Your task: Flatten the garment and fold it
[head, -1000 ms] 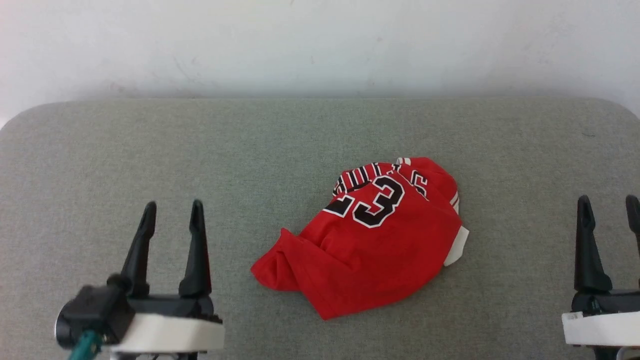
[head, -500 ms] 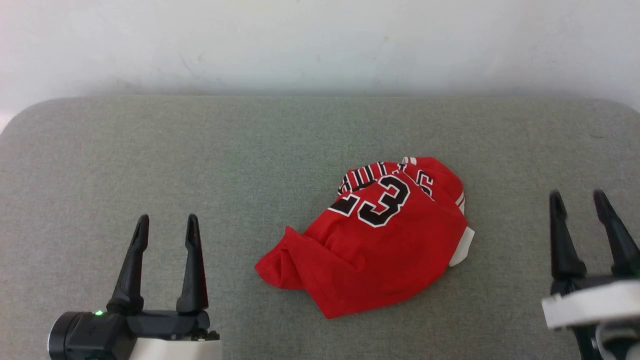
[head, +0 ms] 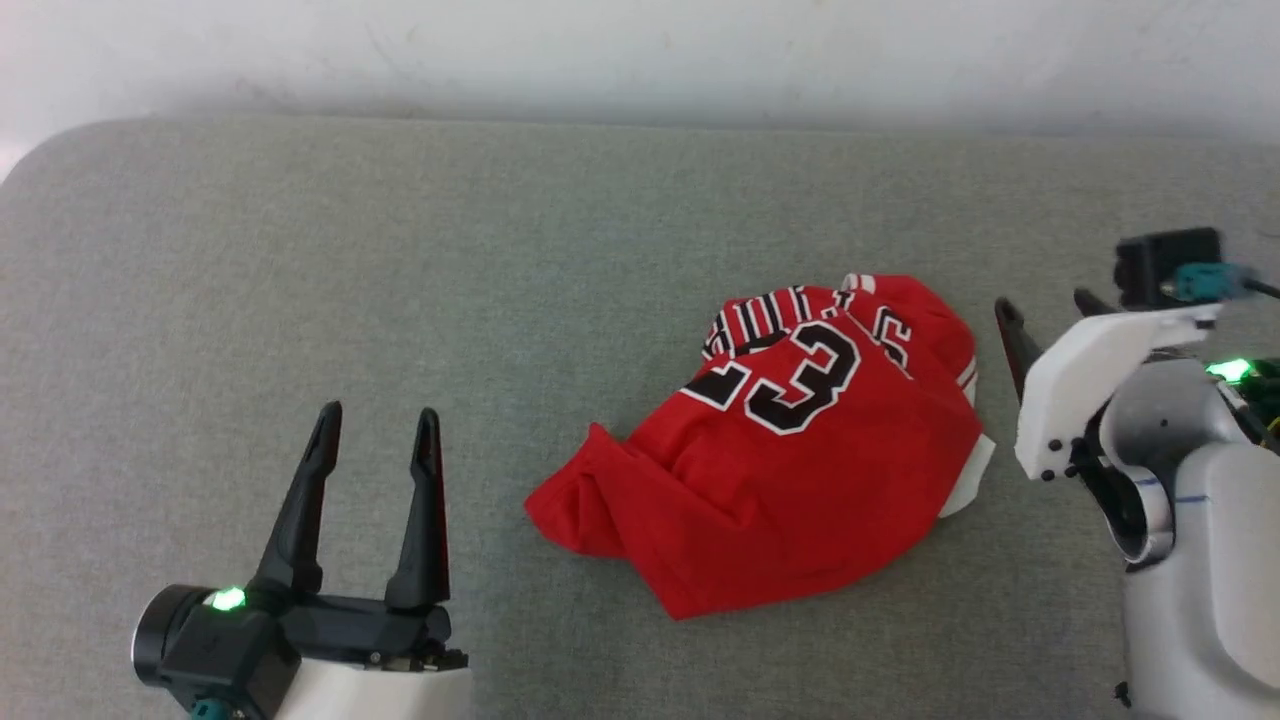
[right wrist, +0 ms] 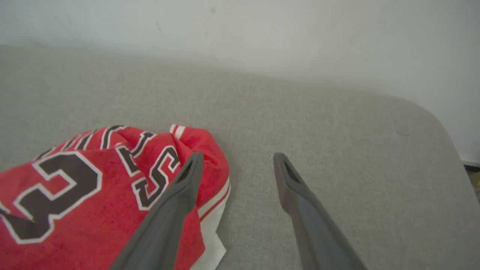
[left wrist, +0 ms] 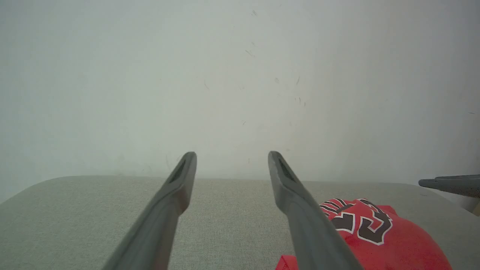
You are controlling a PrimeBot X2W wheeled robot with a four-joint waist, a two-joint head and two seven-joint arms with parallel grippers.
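Grey fabric surface [head: 300, 250] spans the frame, corners rounded; pale scuffed wall [head: 640, 40] runs along the top. Red jersey [head: 800, 480] lies crumpled right of centre, black-and-white "23" facing up, white sleeve edge poking out at its right. Left gripper [head: 378, 412] at lower left: fingers spread, empty, well apart from the cloth. Right gripper [right wrist: 238, 155] at right edge: fingers spread, empty, just beside the jersey's striped trim; contact unclear.
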